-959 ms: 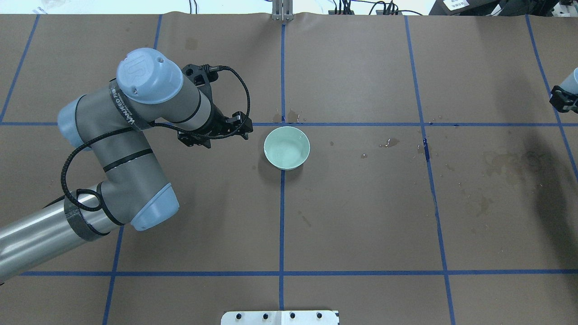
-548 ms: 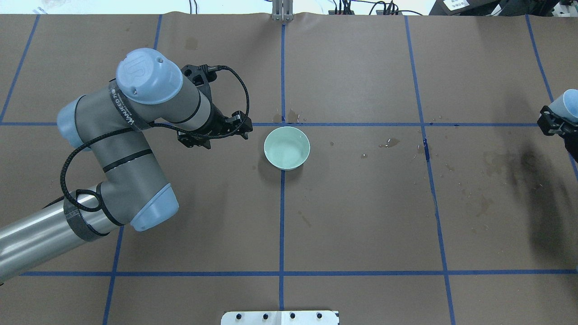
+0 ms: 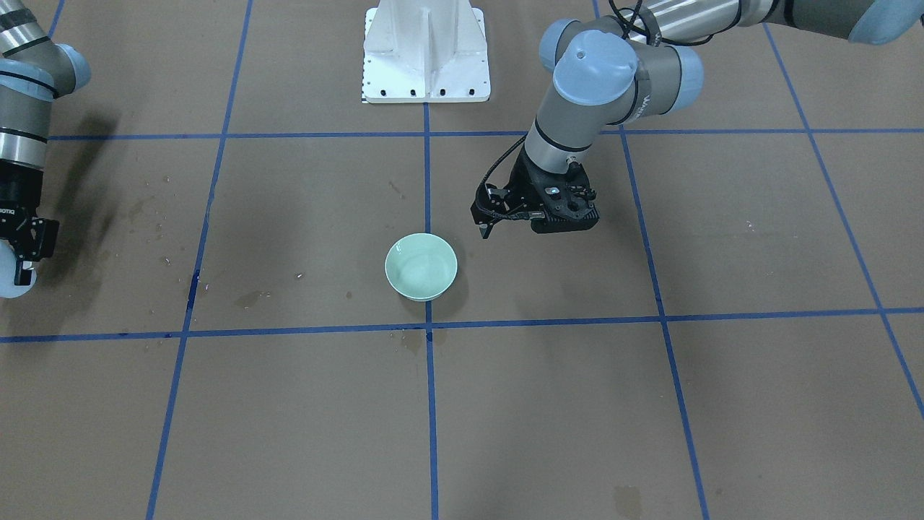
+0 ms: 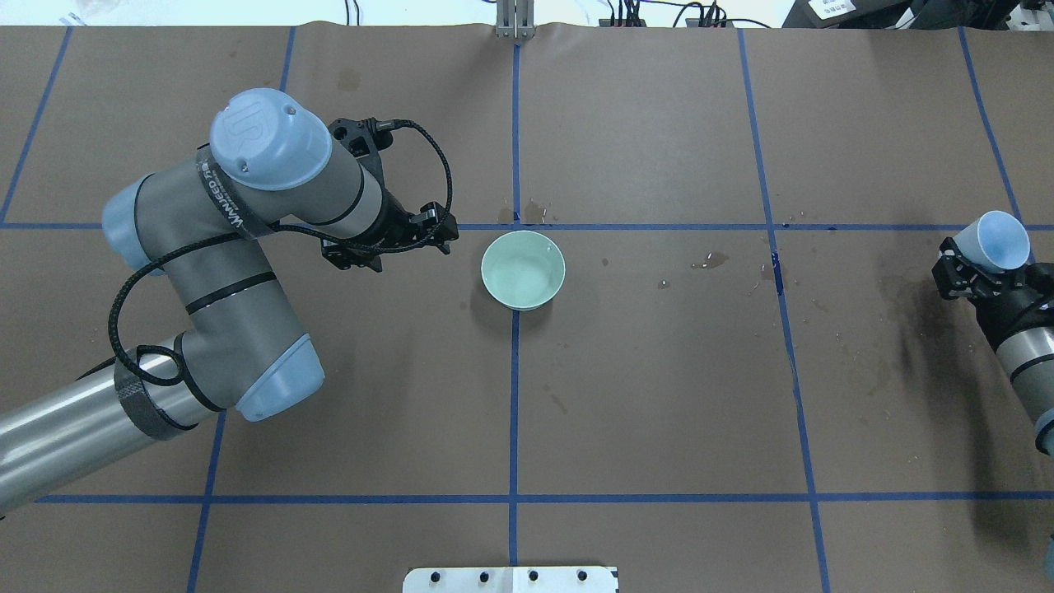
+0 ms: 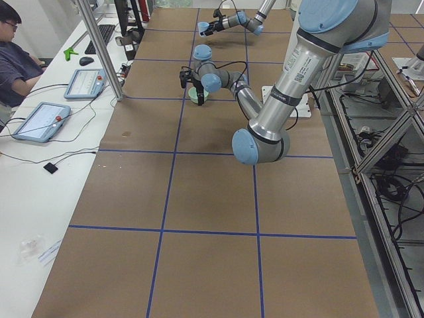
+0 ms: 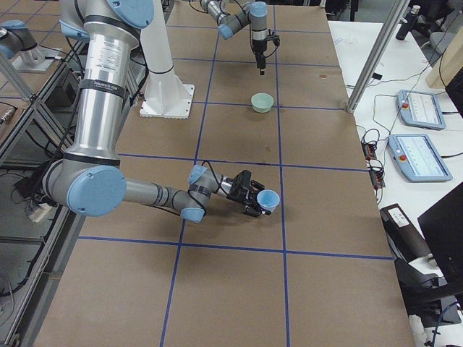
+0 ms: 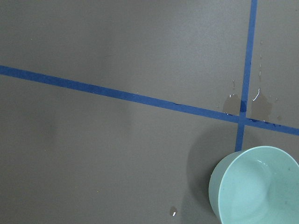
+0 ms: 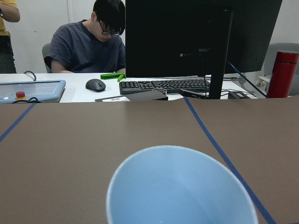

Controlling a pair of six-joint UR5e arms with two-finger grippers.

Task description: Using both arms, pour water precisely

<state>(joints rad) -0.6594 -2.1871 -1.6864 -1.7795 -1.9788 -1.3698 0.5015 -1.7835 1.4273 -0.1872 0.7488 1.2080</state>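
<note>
R claw (image 4: 976,268) gripping pale-blue plastic cup (image 4: 996,240) is far out at 3 o'clock of mint ceramic bowl (image 4: 523,269). L claw (image 3: 486,227) open and empty.

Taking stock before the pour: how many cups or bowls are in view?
2: a green bowl at the table's centre, and a blue cup in the right pincer over its right end.

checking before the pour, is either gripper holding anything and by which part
The right gripper holds the blue cup by its lower wall, below the rim. The left gripper holds nothing.
</note>
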